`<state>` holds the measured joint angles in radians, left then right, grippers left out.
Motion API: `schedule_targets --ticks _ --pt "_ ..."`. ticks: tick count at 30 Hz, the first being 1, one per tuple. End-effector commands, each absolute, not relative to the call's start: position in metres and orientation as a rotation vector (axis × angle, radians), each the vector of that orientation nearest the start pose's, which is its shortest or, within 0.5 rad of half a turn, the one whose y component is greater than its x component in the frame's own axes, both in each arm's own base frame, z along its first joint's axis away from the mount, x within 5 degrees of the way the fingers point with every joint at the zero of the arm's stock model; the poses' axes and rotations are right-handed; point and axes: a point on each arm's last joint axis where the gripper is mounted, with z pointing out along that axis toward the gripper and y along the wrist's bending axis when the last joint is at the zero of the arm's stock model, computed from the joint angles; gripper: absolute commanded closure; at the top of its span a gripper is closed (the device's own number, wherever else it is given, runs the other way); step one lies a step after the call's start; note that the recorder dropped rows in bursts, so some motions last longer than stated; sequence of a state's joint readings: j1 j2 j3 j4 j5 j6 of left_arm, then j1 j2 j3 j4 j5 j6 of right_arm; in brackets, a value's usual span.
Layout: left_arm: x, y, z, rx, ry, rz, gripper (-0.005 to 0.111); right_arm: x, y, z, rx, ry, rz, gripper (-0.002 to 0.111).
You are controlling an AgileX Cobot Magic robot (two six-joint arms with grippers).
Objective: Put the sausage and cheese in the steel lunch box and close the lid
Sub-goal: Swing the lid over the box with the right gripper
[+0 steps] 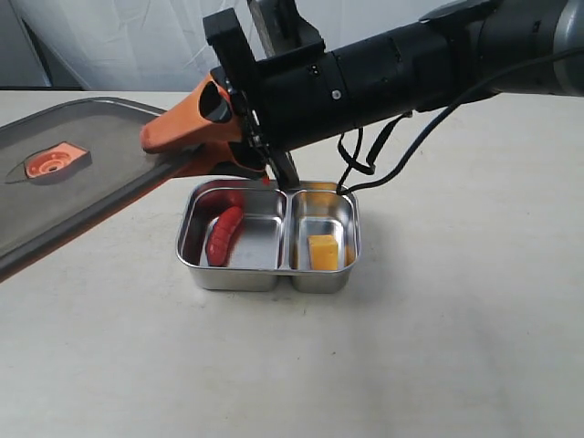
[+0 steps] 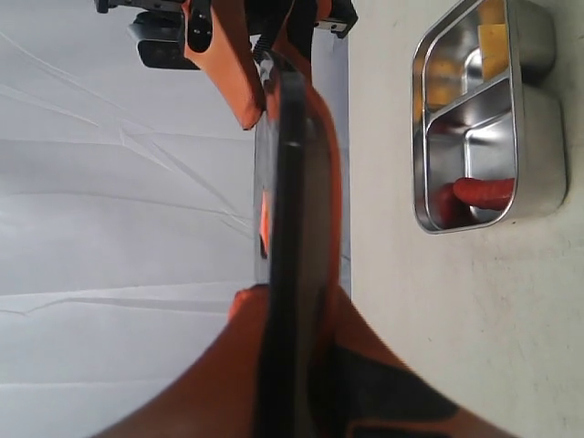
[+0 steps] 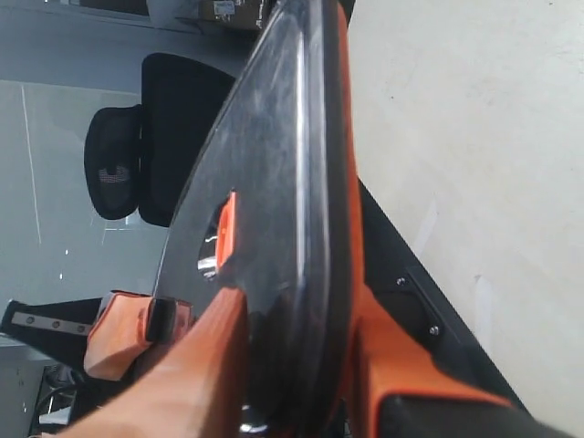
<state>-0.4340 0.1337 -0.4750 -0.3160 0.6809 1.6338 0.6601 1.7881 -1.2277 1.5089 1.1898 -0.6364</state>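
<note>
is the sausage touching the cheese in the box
Apart. The exterior view shows the sausage in the larger compartment and the cheese in the smaller one, the divider between them.

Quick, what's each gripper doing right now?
Left gripper: closed on the lid.
Right gripper: jaws around the lid's edge, clamped.

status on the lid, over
left gripper, right gripper both shut on lid, left of steel lunch box. sausage, cheese inside. right arm hangs over it.
</note>
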Motion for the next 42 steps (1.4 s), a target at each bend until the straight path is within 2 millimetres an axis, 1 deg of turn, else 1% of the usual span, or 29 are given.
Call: schedule_targets --ticks 1,4,5,8,10,16,19,24,29,37,42 --pt "0.020 -0.031 0.304 1.478 1.041 0.427 0.094 0.227 0.287 0.274 -0.859 2.384 1.964 0.108" --pt "0.020 -0.031 0.304 1.460 1.064 0.405 0.077 0.227 0.287 0.274 -0.849 2.373 1.943 0.108" --pt "0.020 -0.031 0.304 1.458 1.065 0.403 0.070 0.228 0.287 0.274 -0.832 2.371 1.923 0.108" --pt "0.020 -0.031 0.304 1.445 1.081 0.387 0.058 0.230 0.287 0.275 -0.803 2.365 1.890 0.108" --pt "0.020 -0.031 0.304 1.445 1.081 0.387 0.054 0.230 0.287 0.277 -0.805 2.342 1.900 0.108" --pt "0.019 -0.029 0.300 1.493 1.100 0.401 0.053 0.231 0.285 0.288 -0.772 2.294 1.851 0.108" --pt "0.021 -0.026 0.298 1.484 1.147 0.415 0.053 0.229 0.281 0.297 -0.772 2.266 1.807 0.108" --pt "0.023 -0.020 0.294 1.497 1.223 0.472 0.054 0.228 0.278 0.307 -0.761 2.234 1.769 0.108" --pt "0.025 -0.016 0.293 1.463 1.277 0.493 0.054 0.229 0.277 0.312 -0.734 2.215 1.741 0.108" --pt "0.027 -0.013 0.293 1.436 1.313 0.515 0.054 0.230 0.276 0.314 -0.710 2.208 1.720 0.108" --pt "0.027 -0.012 0.293 1.425 1.327 0.523 0.054 0.230 0.273 0.321 -0.681 2.184 1.679 0.108"
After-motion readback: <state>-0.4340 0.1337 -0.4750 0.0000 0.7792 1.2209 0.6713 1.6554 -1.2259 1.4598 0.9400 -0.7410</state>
